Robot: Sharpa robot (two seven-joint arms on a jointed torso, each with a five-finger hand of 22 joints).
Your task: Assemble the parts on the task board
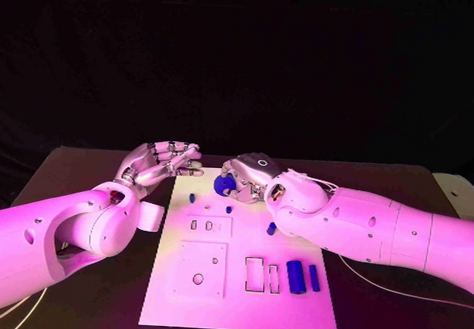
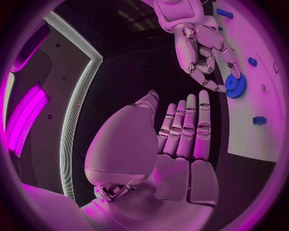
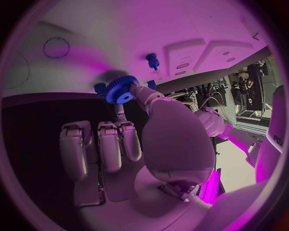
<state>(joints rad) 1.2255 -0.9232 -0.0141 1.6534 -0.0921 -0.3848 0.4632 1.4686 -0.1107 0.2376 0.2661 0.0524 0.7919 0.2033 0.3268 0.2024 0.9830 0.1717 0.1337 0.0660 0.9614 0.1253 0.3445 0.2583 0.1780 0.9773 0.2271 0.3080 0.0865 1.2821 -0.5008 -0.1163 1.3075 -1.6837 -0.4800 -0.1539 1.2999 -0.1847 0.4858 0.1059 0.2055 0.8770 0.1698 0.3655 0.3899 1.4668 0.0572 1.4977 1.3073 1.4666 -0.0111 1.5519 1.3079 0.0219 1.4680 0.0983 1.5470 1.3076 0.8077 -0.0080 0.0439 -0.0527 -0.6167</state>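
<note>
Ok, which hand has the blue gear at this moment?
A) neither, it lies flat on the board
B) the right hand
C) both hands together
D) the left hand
B: the right hand pinches the blue gear at its fingertips over the far end of the white board, while the left hand hovers beside it, fingers close together, holding nothing.

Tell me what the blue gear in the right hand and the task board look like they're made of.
The blue gear, pinched by the right hand, looks like moulded or printed plastic: uniform matte blue, crisp teeth, no metallic glint. The task board seems a flat white plastic or painted plate, smooth and matte, with clean-cut recesses; which of the two cannot be told.
</note>
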